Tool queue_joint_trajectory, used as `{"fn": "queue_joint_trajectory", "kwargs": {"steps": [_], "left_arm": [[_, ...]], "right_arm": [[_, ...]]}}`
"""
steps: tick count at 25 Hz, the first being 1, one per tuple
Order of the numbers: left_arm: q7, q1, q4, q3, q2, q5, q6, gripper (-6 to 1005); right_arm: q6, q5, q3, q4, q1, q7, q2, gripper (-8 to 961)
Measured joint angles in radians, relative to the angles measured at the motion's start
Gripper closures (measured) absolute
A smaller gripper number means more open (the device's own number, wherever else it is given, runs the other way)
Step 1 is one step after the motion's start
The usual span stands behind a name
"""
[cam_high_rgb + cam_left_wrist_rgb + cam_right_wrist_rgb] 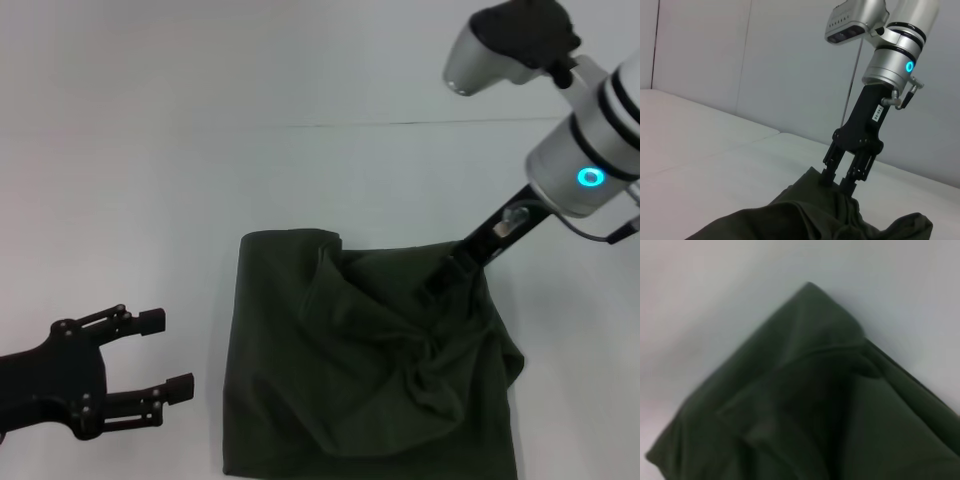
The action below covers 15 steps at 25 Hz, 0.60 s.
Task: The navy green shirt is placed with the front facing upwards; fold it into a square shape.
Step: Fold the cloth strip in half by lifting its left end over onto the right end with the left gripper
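White table [150,150] is seen spread across the whole scene, w/ a seam line running across the far part. The navy green shirt [330,400] is laid centre-near on it, already bunched into a rough squarish bundle: left side is folded flat w/ a clean straight edge, right half is heaped in creases, so the square is judged only partly formed and smoothing is likely still needed. No chest print is visible, prob. folded inside. Right gripper [837,182] is angled down from the far right onto the shirt's far-right edge; in the left wrist view the fingers are seen close together w/ tips sunk into the fabric, so a pinch on the cloth is judged, likely so the layer can be dragged or lifted over the flat part. Right wrist view is filled by a shirt corner against the table; own fingers not shown there. Left gripper [165,352] is held off the cloth at the near left, jaws spread apart and nothing gripped, apparently kept clear of the fold path and ready for the left edge.
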Motion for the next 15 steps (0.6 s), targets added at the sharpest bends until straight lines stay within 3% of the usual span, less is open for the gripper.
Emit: {"fn": "queue_joint_trajectory", "kwargs": {"steps": [5, 10, 15], "left_arm": [[-0.003, -0.001, 0.0, -0.003, 0.0, 0.0, 0.006, 112], [-0.004, -0.001, -0.003, -0.011, 0.0, -0.006, 0.009, 111], [-0.015, -0.005, -0.005, -0.015, -0.001, -0.02, 0.013, 111]], "right_arm": [[-0.015, -0.015, 0.042, -0.011, -0.026, 0.004, -0.006, 271], [-0.058, 0.074, 0.133, -0.04, -0.031, -0.046, -0.008, 273], [-0.081, 0.166, 0.124, -0.042, -0.023, -0.059, 0.004, 275]]}}
